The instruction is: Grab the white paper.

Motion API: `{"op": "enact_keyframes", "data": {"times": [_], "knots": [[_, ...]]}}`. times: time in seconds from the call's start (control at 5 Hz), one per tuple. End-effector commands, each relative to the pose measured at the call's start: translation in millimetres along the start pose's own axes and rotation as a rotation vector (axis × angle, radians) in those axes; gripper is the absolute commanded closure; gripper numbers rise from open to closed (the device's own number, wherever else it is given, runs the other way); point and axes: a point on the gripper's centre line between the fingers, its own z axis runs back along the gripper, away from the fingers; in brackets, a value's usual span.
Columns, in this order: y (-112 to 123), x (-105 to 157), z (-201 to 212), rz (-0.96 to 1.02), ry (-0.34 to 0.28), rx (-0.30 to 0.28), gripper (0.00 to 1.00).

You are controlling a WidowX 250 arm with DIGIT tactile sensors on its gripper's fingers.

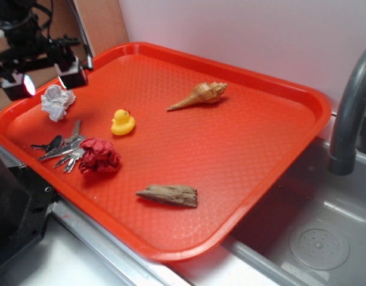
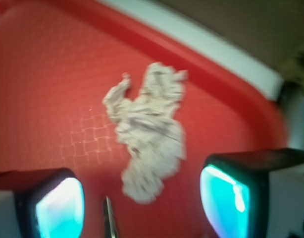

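The white paper (image 1: 57, 102) is a wrinkled wad lying at the far left corner of the red tray (image 1: 230, 149). My gripper (image 1: 49, 82) hovers just above and behind it, open, with both lit pads showing. In the blurred wrist view the white paper (image 2: 149, 134) fills the middle of the frame. Its lower end reaches into the gap of the gripper (image 2: 144, 203), between the left fingertip (image 2: 58, 208) and the right fingertip (image 2: 231, 198). Neither pad touches the paper.
On the tray lie a yellow rubber duck (image 1: 123, 122), a bunch of keys (image 1: 61, 149), a dark red paper wad (image 1: 99, 156), a seashell (image 1: 201, 95) and a piece of wood (image 1: 169, 195). A key tip (image 2: 109, 218) shows beside the left finger. A grey faucet (image 1: 350, 107) and sink (image 1: 320, 238) stand at the right.
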Motion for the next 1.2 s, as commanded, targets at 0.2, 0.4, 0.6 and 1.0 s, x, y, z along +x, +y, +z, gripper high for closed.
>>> {"op": "enact_keyframes", "data": {"times": [0.2, 0.4, 0.6, 1.0], "knots": [[14, -6, -54, 0.012, 0.109, 0.086, 1.00], [21, -7, -26, -0.046, 0.125, 0.078, 1.00], [-10, -10, 26, -0.280, 0.125, 0.076, 1.00], [-101, -33, 121, -0.679, 0.086, 0.021, 1.00]]}}
